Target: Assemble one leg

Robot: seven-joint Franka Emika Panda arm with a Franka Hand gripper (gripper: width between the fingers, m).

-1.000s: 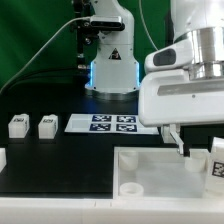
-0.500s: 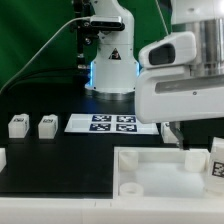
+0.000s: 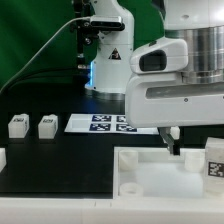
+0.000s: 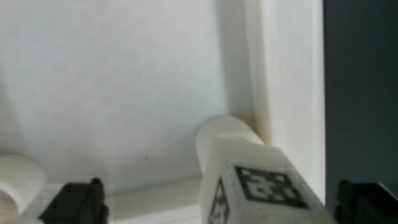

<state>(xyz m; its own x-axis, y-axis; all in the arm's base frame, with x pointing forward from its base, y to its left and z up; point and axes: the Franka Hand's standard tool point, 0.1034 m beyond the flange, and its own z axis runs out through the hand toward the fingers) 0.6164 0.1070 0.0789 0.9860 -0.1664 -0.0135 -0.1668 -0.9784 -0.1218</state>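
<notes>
My gripper hangs open over the far right part of the large white tray-like part. In the wrist view its two dark fingertips stand wide apart, gripper, and a white leg with a black-and-white tag lies below between them, against the tray's raised rim. In the exterior view that leg shows at the right edge, right of the visible finger. Two more legs stand on the black table at the left. Nothing is held.
The marker board lies behind the tray. The arm's base stands at the back. Another white piece shows at the left edge. A round corner socket sits in the tray's near corner.
The gripper and arm body have shifted toward the exterior view's left and now fill more of that view. The leg at the right edge has shifted slightly left; the other legs and the tray have not moved.
</notes>
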